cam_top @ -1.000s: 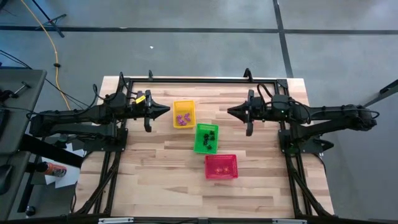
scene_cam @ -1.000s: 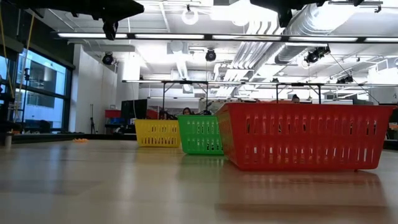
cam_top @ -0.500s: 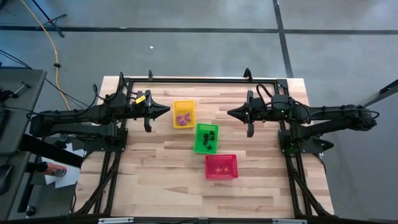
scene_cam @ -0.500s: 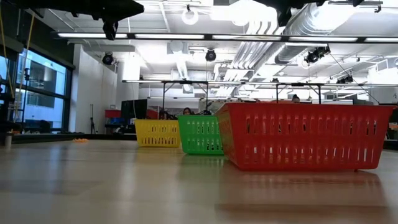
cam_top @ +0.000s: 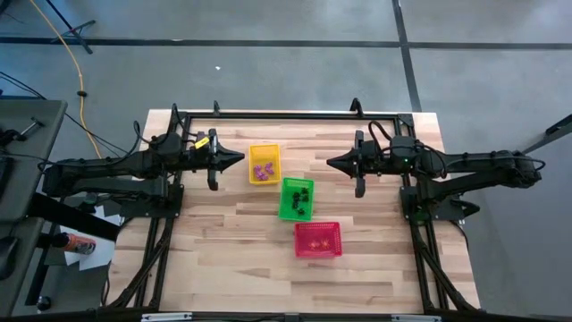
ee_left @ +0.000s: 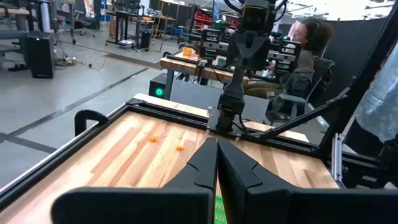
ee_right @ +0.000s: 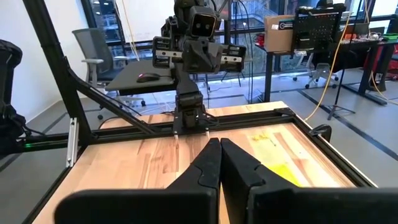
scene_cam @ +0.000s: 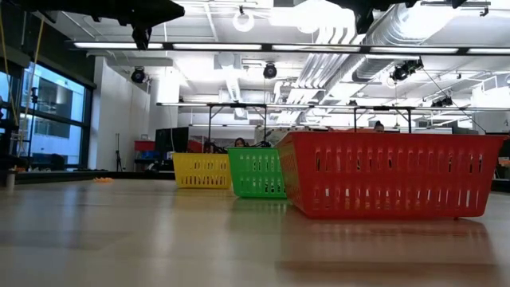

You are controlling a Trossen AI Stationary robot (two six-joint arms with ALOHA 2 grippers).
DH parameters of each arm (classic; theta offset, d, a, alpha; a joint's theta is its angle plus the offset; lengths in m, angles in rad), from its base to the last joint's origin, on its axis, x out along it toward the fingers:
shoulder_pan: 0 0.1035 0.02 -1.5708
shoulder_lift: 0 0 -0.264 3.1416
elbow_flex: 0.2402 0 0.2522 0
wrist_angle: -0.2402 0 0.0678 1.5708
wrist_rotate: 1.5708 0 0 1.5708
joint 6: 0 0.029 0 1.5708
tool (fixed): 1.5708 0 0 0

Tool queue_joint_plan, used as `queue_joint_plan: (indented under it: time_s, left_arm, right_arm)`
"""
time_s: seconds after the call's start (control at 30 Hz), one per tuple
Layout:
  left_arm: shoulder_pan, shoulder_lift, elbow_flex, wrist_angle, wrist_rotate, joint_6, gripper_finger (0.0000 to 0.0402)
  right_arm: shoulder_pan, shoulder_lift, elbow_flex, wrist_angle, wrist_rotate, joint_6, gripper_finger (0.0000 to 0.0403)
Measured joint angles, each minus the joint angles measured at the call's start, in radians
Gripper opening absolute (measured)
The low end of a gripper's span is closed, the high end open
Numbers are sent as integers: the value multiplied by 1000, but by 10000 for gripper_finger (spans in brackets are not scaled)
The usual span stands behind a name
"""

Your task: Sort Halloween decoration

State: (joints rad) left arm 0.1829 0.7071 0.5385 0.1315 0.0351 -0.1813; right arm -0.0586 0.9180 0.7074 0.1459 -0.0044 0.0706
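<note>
I see the tiny purple trinkets (cam_top: pixel 262 169) and black trinkets sorted in baskets, and orange trinkets loose on the table. My left gripper (cam_top: pixel 239 159) and right gripper (cam_top: pixel 332 162) are closed, empty. I think it's not done yet.

Robotics lab or workshop, open-plan industrial hall. Landmark: wooden tabletop (cam_top: pixel 268 268) in black metal frame, dark arm mounted at either side. Around tabletop: bare grey concrete floor (cam_top: pixel 295 72) with dark lines, yellow cable (cam_top: pixel 76 67) trailing across it. Above: exposed ducts (scene_cam: pixel 351 48), pipes, strip lights on open ceiling. Beyond tabletop: further workbenches, equipment racks, office chair (ee_right: pixel 93 53), cardboard box (ee_right: pixel 280 31), large windows (scene_cam: pixel 56 119). Person (ee_left: pixel 308 53) seated at bench behind tabletop.
</note>
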Motion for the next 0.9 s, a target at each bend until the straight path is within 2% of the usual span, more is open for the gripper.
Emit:
queue_joint_plan:
  time_s: [0.17, 0.23, 0.43, 0.57, 0.73, 0.9]
  left_arm:
    - [23, 23, 0, -7, -143, -154, 10]
    - [69, 42, 15, -71, -166, -209, 24]
    - [309, 151, 126, -526, -167, -331, 95]
    - [458, 238, 128, -701, -164, -371, 144]
    - [562, 355, 128, -797, -164, -443, 191]
    - [612, 477, 128, -816, -177, -465, 204]
  right_arm:
    - [-2, 0, 0, 0, 4, 0, 0]
    - [-12, 0, 0, -3, 11, 0, 0]
    - [-54, 0, 0, -8, 11, 0, 0]
    - [-72, 0, 0, -8, 0, 19, 0]
    - [-72, 0, 0, -23, -5, 29, 0]
    - [-72, 0, 0, -42, -5, 30, 0]
